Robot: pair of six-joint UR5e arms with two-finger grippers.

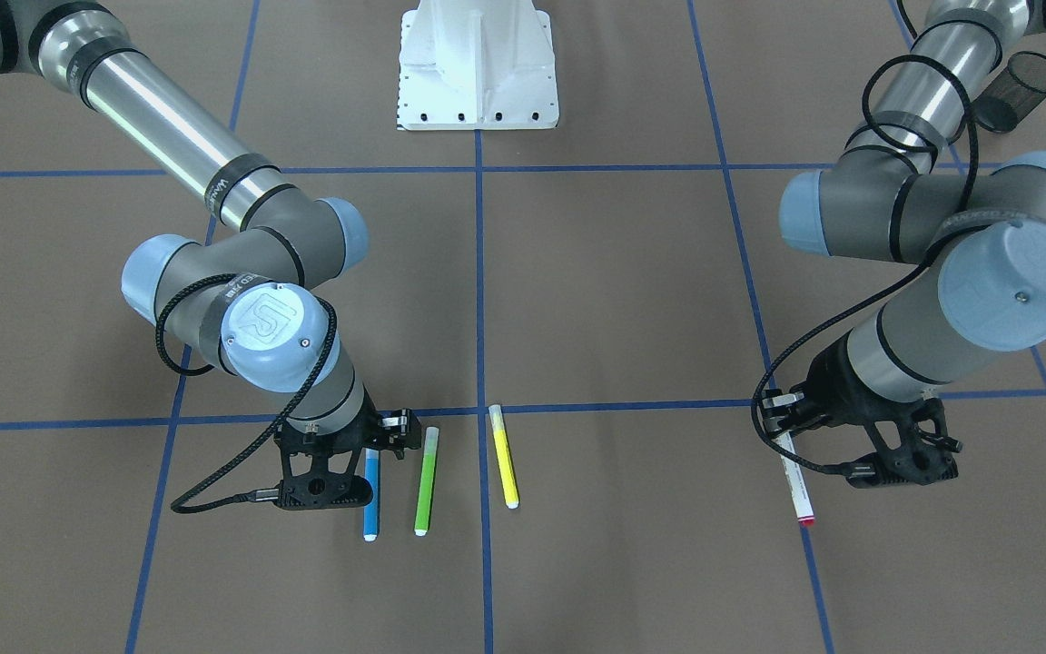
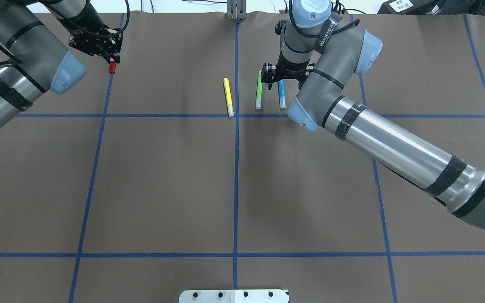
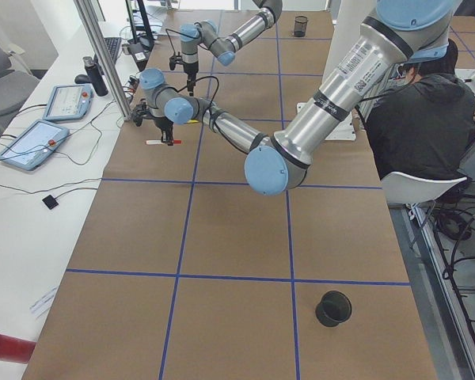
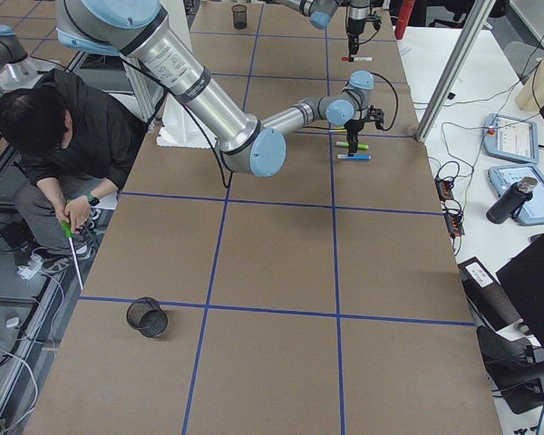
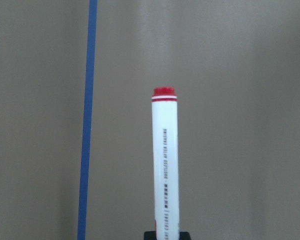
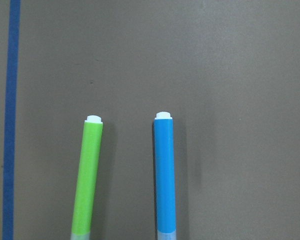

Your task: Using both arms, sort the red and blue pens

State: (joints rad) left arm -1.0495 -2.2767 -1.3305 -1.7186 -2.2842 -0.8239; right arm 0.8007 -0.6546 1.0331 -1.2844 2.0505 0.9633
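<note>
The red pen, white-barrelled with red ends, is held up over a blue tape line near the table's far edge. My left gripper is shut on its upper part. In the left wrist view the red pen runs up from a black pad at the bottom edge. In the overhead view only its red cap pokes out from under the gripper. The blue pen lies flat beside a green marker. My right gripper hovers open over the blue pen's far end without touching it.
A yellow marker lies right of the green one, by the centre tape line. A black mesh cup stands behind the left arm and another near the table's right end. The white robot base is at mid-table, and a person crouches beside it.
</note>
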